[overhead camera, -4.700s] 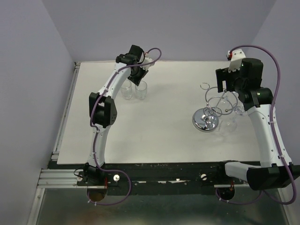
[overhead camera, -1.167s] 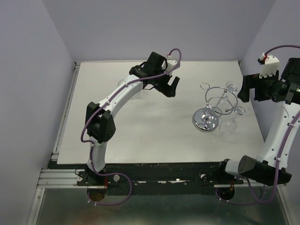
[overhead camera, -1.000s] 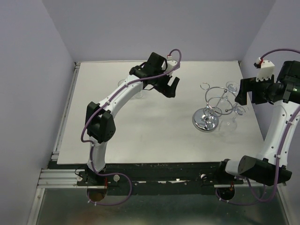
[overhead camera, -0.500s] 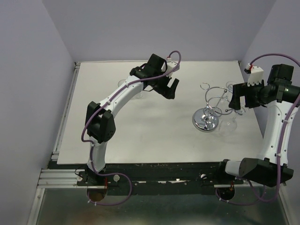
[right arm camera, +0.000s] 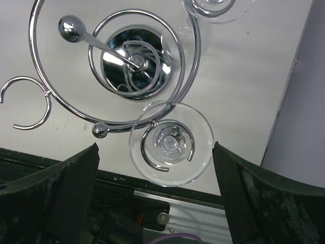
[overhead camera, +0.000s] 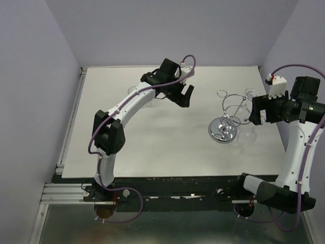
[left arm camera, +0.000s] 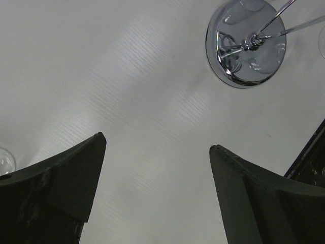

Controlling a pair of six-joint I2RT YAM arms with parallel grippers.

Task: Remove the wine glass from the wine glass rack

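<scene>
So the right gripper (right arm camera: 155,150) was spread wide open with nothing in it, hovering right over the wine glass (right arm camera: 171,144). The glass's round foot sat hooked in one of the curled loops of the wine glass rack (right arm camera: 118,60), lower middle of the wrist view. A second wine glass (right arm camera: 218,9) hung at the top edge. The left gripper (left arm camera: 157,148) was spread wide too, holding nothing, over bare table (left arm camera: 127,76), with the rack up in the upper right corner. From the top camera, the right arm (overhead camera: 294,147) rose along the right edge and bent in toward the rack, while the left arm (overhead camera: 127,109) arched toward the upper middle.
</scene>
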